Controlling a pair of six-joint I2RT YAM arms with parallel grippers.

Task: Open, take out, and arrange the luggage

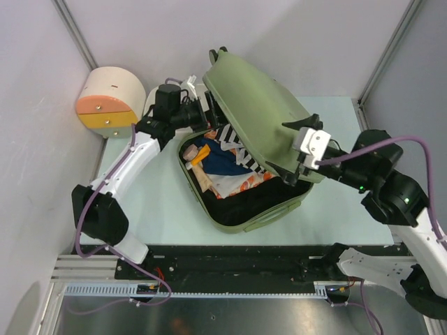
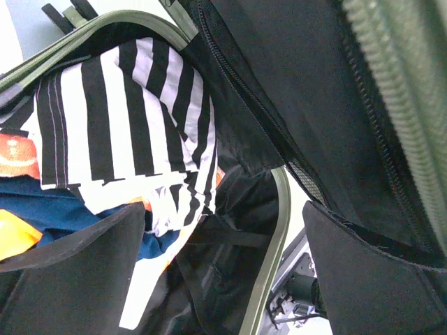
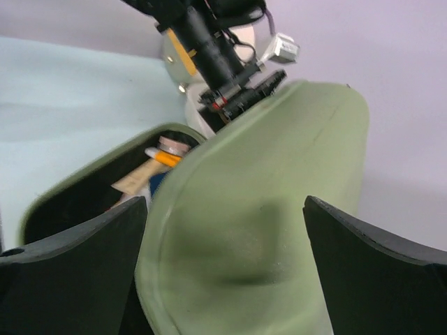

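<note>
Leaning half-open, luggage (image 1: 260,105) lid overhangs striped cloth (image 1: 227,134); left gripper (image 1: 204,116) at rear rim, right gripper (image 1: 297,172) at lid edge, both jaws spread. Drawer box (image 1: 108,101) back-left.

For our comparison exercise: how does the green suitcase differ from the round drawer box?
The suitcase is olive green; the drawer box is cream with orange and yellow fronts. The suitcase is bigger than the box. The suitcase stands part open, clothes showing; the box's drawers look shut. Both sit on the table.
</note>
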